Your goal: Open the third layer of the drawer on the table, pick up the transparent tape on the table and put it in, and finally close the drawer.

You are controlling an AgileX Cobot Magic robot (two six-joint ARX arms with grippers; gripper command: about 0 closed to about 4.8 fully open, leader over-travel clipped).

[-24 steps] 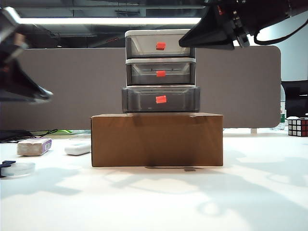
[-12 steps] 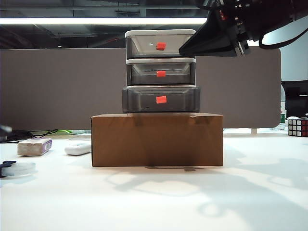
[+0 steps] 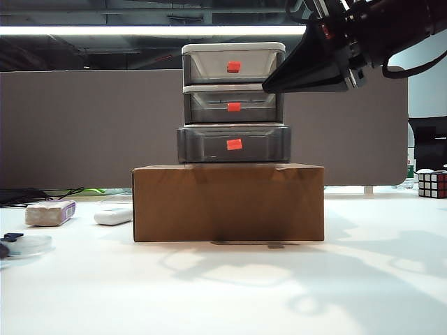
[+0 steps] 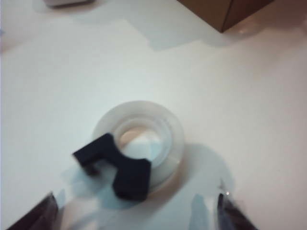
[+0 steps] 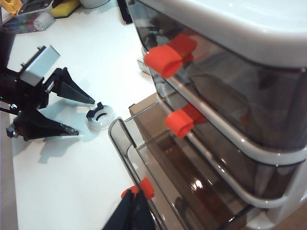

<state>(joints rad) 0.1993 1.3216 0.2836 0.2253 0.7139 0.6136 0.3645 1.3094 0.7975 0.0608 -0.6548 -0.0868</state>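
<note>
- We see the transparent tape lying flat on the table, ring face up, with its dark dispenser piece on the side towards the left gripper; only that gripper's two dark fingertips show at the frame edge, spread wide with nothing between them, one to each side of the roll and apart from it
- In the right wrist view the same open left gripper hangs just beside the tape, so we judge the left arm much the nearer; the roll lies straight ahead between its jaws, and a short descent looks to be the next move
- The right gripper appears shut; whether it has any pinch on the red handle of the third layer of the drawer, which stands pulled out from the drawer, we cannot tell
- In the exterior view the tape sits at the far left of the table, well apart from the cabinet on the brown cardboard box
- Counted: one tape; three layers, three red handles; one box; two grippers
</note>
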